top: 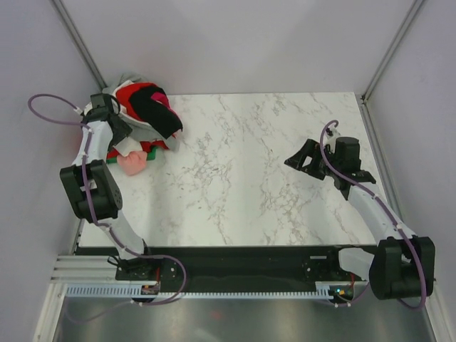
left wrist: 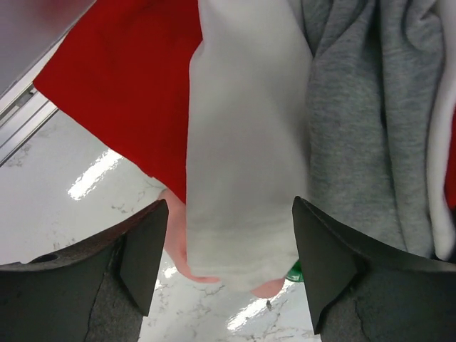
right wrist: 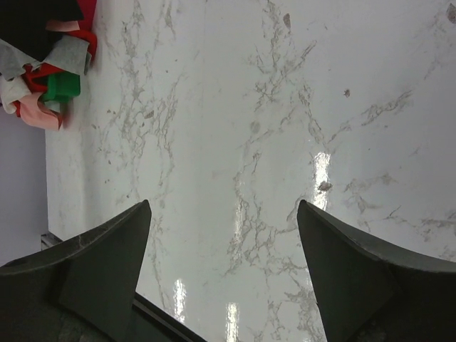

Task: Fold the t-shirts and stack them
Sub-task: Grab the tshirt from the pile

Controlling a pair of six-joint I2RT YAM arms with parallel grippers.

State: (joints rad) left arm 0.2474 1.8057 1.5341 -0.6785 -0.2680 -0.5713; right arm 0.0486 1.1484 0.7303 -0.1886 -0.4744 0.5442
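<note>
Picking step: left hand (left wrist: 226, 242) wide open, empty, straddling soft white t-shirt fold (left wrist: 246, 142), heap (top: 146, 114) upper left. Next: pinch, drag onto marble desk (top: 271, 164). Right hand (right wrist: 224, 242) open, empty.

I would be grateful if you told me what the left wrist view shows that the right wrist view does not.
Left wrist only: the left pincer, open, with a white t-shirt hanging between its fingers and a grey t-shirt beside it, all close up. Right wrist only: the right pincer, open above the marble table, and the black t-shirt on the far-off pile. Both: the table, the red t-shirt, pink cloth and green cloth.
</note>
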